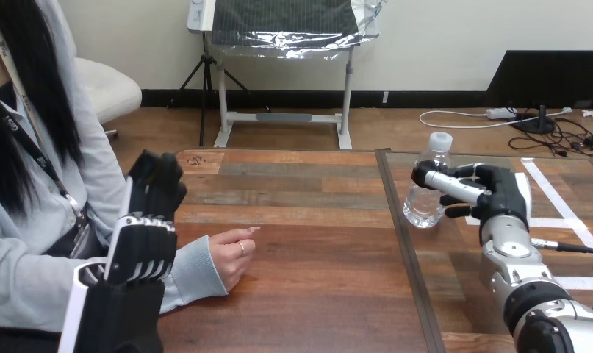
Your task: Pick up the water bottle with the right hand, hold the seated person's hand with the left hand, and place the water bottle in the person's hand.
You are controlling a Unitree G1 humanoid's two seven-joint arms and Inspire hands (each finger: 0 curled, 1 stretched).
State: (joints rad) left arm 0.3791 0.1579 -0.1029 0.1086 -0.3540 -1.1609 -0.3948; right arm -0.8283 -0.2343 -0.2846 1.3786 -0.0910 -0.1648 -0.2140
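A clear water bottle with a white cap stands upright on the right part of the table. My right hand is just to its right, nearly closed, with its fingers stretched leftward against the bottle's side; I cannot see them curled round it. My left hand is raised at the left, back toward the camera, fingers straight and pointing up, open. It stands in front of the person's grey sleeve, apart from the person's hand. That hand rests loosely curled on the table.
The wooden table has a seam running front to back left of the bottle. White tape lines mark the right section. The person sits at the left edge.
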